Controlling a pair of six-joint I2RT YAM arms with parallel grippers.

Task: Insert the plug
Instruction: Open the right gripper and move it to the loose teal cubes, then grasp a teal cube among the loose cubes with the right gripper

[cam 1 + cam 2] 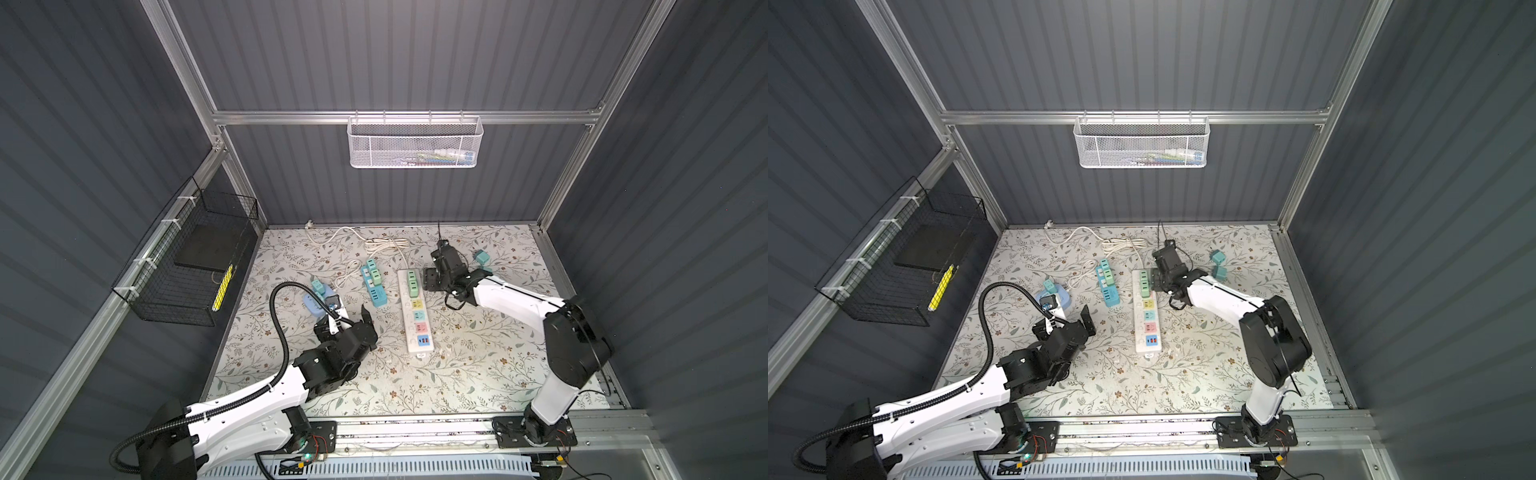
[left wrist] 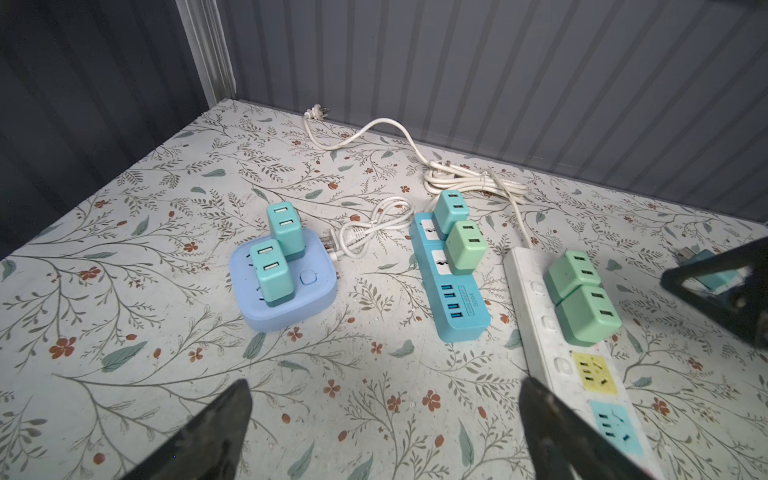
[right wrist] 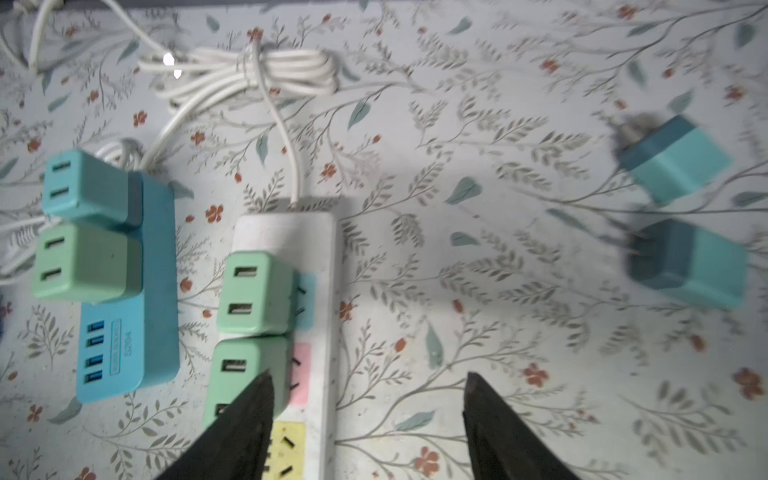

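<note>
a loose teal plug and its twin lie on their sides on the desk, well apart from the white power strip, prongs turned toward it. each looks small, light and stiff with smooth faces, so pinch one across its flat sides, clear of the prongs. your right arm reaches low over the strip's corded end, jaws spread and empty. your left arm hovers near the blue strip, jaws wide apart, holding nothing.
</note>
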